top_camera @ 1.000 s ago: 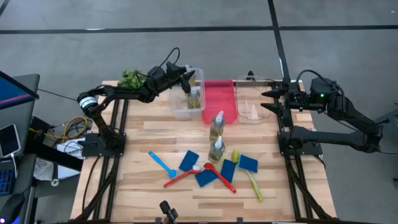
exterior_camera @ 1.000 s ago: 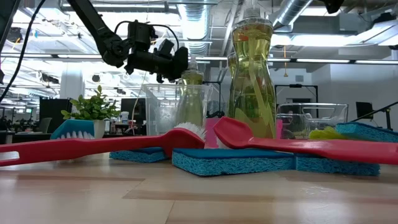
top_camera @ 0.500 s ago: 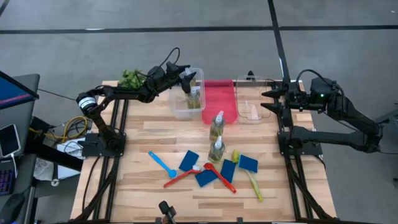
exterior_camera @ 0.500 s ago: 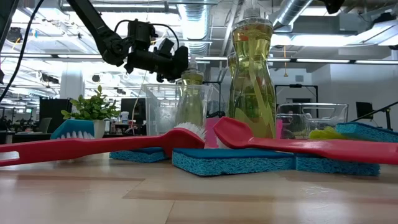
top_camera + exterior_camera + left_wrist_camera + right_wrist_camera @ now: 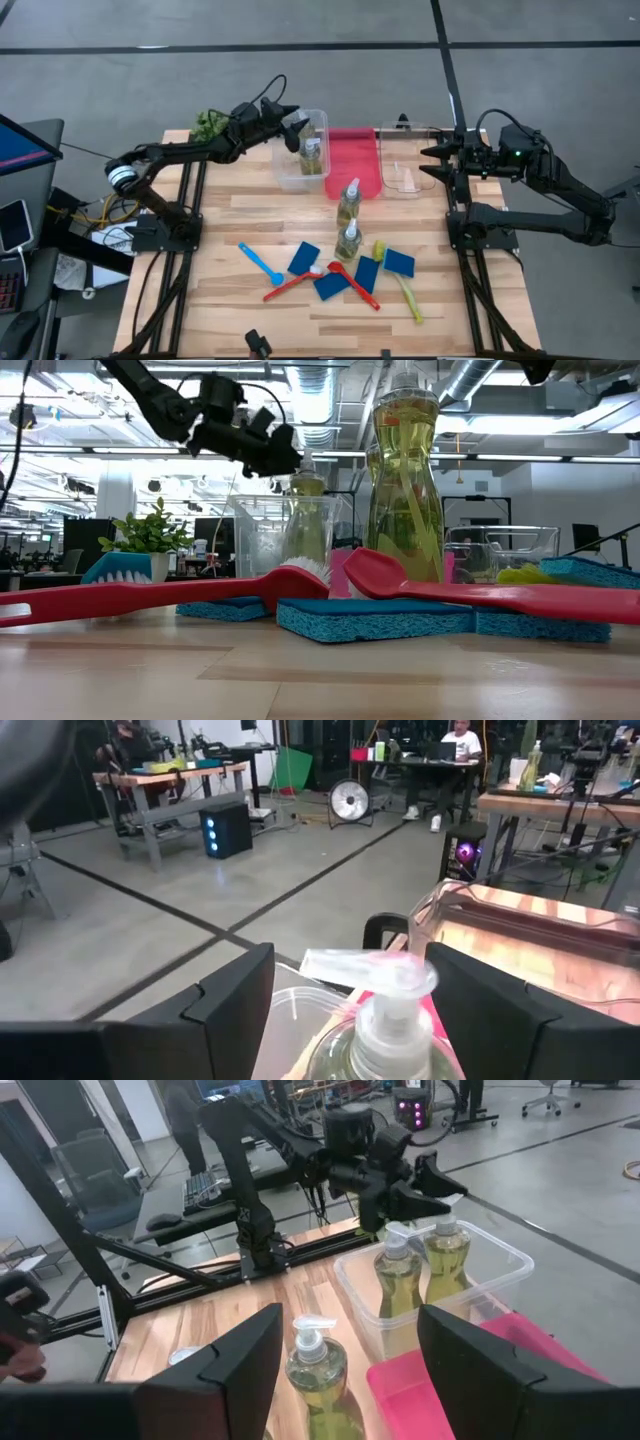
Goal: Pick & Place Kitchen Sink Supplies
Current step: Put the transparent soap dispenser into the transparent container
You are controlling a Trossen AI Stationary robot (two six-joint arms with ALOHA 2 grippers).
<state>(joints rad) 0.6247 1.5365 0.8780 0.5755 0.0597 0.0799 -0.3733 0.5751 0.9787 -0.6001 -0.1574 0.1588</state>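
Bottle (image 5: pixel 385 1020) between open left jaws

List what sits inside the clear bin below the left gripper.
Two soap bottles stand upright in the clear bin, directly under the open left gripper. The bin's floor behind them is hidden.

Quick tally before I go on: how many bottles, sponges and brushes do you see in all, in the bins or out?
Bottles: 4
Sponges: 4
Brushes: 4 (1 blue, 2 red, 1 yellow-green)
Total: 12
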